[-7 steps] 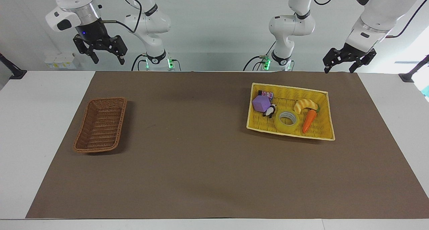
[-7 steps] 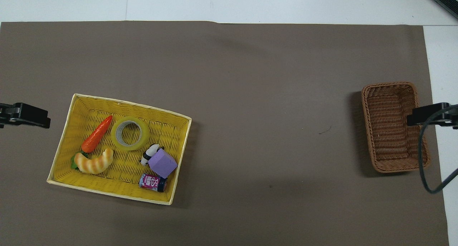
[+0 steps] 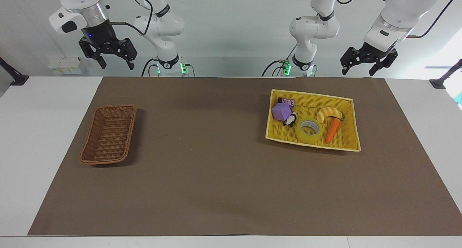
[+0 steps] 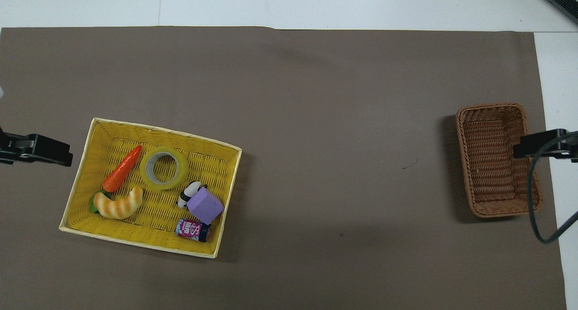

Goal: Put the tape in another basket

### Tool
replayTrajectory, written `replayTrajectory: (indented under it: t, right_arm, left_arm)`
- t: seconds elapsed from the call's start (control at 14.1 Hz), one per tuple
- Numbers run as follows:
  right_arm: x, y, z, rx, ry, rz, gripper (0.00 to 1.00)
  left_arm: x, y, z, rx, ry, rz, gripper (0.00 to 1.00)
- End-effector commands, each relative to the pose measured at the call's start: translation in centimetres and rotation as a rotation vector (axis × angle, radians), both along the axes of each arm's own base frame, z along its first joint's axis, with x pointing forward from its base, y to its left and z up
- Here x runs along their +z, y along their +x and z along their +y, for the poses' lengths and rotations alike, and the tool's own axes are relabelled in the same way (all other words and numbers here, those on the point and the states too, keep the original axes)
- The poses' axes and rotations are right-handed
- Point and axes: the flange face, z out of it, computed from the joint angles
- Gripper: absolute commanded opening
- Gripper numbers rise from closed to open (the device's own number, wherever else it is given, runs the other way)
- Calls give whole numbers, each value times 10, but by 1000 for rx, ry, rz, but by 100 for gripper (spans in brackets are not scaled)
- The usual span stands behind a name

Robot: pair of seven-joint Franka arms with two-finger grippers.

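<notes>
The tape (image 3: 309,130), a translucent yellow roll with a white core, lies flat in the yellow basket (image 3: 349,144); it also shows in the overhead view (image 4: 164,168). The brown wicker basket (image 3: 108,134) stands empty at the right arm's end of the table and shows in the overhead view (image 4: 496,159). My left gripper (image 3: 358,72) is open and empty, raised over the mat beside the yellow basket. My right gripper (image 3: 117,65) is open and empty, raised over the brown basket's outer rim. The right arm waits.
In the yellow basket (image 4: 153,128) lie an orange carrot (image 4: 122,168), a croissant toy (image 4: 118,204), a purple block (image 4: 205,205), a small panda figure (image 4: 190,193) and a small can (image 4: 193,230). A brown mat (image 3: 216,175) covers the table.
My left gripper has risen a little and moved slightly toward the yellow basket. The right arm, the tape and both baskets have not moved.
</notes>
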Motion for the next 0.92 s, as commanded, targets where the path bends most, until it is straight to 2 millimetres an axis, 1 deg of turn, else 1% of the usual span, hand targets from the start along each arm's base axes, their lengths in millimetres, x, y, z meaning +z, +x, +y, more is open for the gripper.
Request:
replayTrajectory:
  t: [0.0,0.85]
  right_arm:
    - [3,-5,-3,23,16,-3,100]
    - [3,-5,-3,23,16,-3,100]
  left_arm:
    - [9,-5,-2,6,-16,2,100]
    - [10,-11,11,31,-8,-10,100]
